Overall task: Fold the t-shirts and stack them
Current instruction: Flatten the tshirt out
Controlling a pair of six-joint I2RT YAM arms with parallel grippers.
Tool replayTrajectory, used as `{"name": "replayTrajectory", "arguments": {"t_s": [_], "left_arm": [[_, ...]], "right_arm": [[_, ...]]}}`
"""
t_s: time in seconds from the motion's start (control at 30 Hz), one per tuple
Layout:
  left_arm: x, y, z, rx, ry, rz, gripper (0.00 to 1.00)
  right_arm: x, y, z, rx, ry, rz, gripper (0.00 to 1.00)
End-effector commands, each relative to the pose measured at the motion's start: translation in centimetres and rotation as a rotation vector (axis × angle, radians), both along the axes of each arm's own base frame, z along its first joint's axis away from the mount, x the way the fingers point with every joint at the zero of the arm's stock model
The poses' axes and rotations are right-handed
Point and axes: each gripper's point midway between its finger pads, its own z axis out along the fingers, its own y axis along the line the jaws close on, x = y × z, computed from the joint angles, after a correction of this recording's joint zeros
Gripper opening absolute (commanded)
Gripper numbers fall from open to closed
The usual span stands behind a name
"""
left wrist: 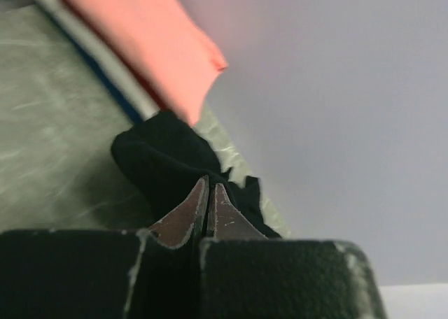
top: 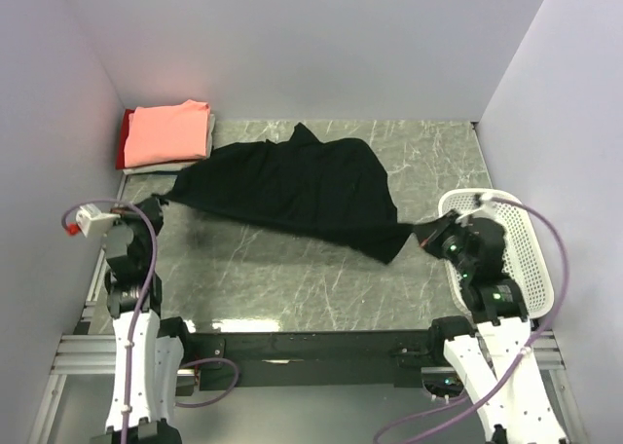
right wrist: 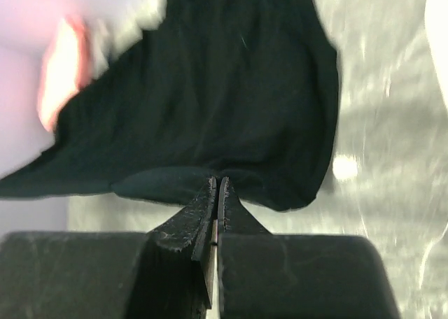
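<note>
A large black t-shirt (top: 292, 186) hangs stretched across the table middle between both grippers. My left gripper (top: 161, 203) is shut on its left end; the wrist view shows the cloth (left wrist: 164, 161) pinched at the fingertips (left wrist: 210, 186). My right gripper (top: 421, 234) is shut on its right corner; in the right wrist view the shirt (right wrist: 210, 88) spreads away from the closed tips (right wrist: 217, 181). A folded salmon-pink shirt (top: 167, 130) lies on top of a stack at the back left, with red and white edges beneath it (left wrist: 140, 36).
A white mesh basket (top: 521, 240) stands at the right edge under my right arm. Grey walls close in the back and sides. The marble tabletop (top: 292, 278) shows in front of the shirt.
</note>
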Motion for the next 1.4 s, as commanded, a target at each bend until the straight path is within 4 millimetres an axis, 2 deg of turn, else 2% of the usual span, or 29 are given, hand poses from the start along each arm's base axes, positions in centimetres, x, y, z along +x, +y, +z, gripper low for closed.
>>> {"name": "replayTrajectory", "arguments": {"t_s": [0.0,0.03,0.07,0.1,0.17,0.2,0.23,0.27,0.3,0.43,0.5,0.57,0.6,0.63,0.67,0.73,0.77,0.8,0.83,0.87,0.9,1.0,1.07,1.1,1.13,1.37], "left_arm": [[-1.4,1.4,-4.4,-0.005,0.11,0.085,0.0],[-1.5,1.4,-5.1,-0.004,0.125,0.087,0.01],[-1.4,1.5,-6.4,-0.009,0.16,0.09,0.01],[-1.2,1.6,-6.9,-0.009,0.17,0.091,0.01],[-0.8,1.5,-8.2,-0.023,0.218,0.083,0.01],[-0.7,1.6,-8.6,-0.027,0.233,0.084,0.01],[-0.6,1.5,-9.0,-0.037,0.245,0.082,0.01],[-0.2,1.7,-9.0,-0.037,0.239,0.084,0.01],[-0.2,1.7,-9.2,-0.041,0.242,0.085,0.01],[-0.1,1.6,-9.5,-0.051,0.234,0.085,0.01],[-0.1,1.5,-9.5,-0.049,0.23,0.08,0.01],[-0.1,1.5,-9.3,-0.043,0.232,0.078,0.0],[-0.1,1.5,-9.3,-0.042,0.232,0.079,0.01],[0.0,1.5,-9.2,-0.043,0.23,0.078,0.0],[0.0,1.4,-9.2,-0.044,0.225,0.074,0.01],[0.1,1.3,-9.1,-0.05,0.221,0.07,0.01],[0.1,1.3,-9.1,-0.05,0.221,0.069,0.01],[0.1,1.2,-9.1,-0.051,0.223,0.064,0.01],[0.2,1.2,-9.0,-0.05,0.223,0.064,0.01],[0.1,1.2,-8.9,-0.049,0.22,0.065,0.01],[0.1,1.2,-8.9,-0.049,0.22,0.065,0.01],[0.1,1.2,-8.7,-0.048,0.217,0.062,0.01],[0.1,1.2,-8.5,-0.045,0.215,0.063,0.01],[0.1,1.2,-8.5,-0.043,0.214,0.063,0.01],[0.1,1.2,-8.5,-0.044,0.212,0.063,0.01],[0.2,0.9,-8.7,-0.048,0.218,0.047,0.01]], "right_arm": [[-1.1,3.4,-4.9,0.039,0.136,0.125,0.0],[-0.7,3.9,-6.6,0.016,0.17,0.119,0.0],[-0.6,4.7,-7.4,0.004,0.189,0.127,0.0],[-1.5,7.3,-8.2,0.006,0.219,0.195,0.0],[-0.9,8.4,-10.7,-0.053,0.278,0.171,0.0],[-1.6,9.8,-11.4,-0.06,0.305,0.206,0.0],[-1.3,10.4,-12.8,-0.091,0.336,0.204,0.0],[-1.5,11.1,-13.4,-0.098,0.346,0.223,0.0],[-1.8,12.6,-14.5,-0.113,0.368,0.26,0.0],[-2.2,15.3,-16.2,-0.216,0.439,0.336,0.0],[-1.8,15.4,-16.3,-0.256,0.439,0.336,0.16],[-0.6,14.7,-15.1,-0.268,0.416,0.294,0.39],[0.0,14.0,-14.4,-0.279,0.395,0.276,0.58],[0.7,13.6,-12.9,-0.259,0.371,0.26,0.65],[2.2,11.9,-12.3,-0.24,0.365,0.2,0.69],[4.0,9.8,-11.1,-0.227,0.347,0.148,0.69],[4.8,8.5,-11.0,-0.225,0.353,0.11,0.68],[6.2,6.1,-11.0,-0.22,0.363,0.039,0.67],[7.0,5.5,-11.0,-0.215,0.372,0.02,0.66],[7.6,4.8,-11.2,-0.207,0.382,-0.003,0.66],[8.5,3.2,-11.3,-0.196,0.396,-0.052,0.65],[10.4,1.3,-13.0,-0.191,0.458,-0.117,0.63],[11.5,0.7,-13.1,-0.189,0.46,-0.148,0.63],[11.8,0.4,-14.1,-0.195,0.487,-0.162,0.62],[12.4,-0.1,-14.1,-0.188,0.491,-0.182,0.62],[14.7,0.0,-16.2,-0.182,0.534,-0.206,0.61]]}}
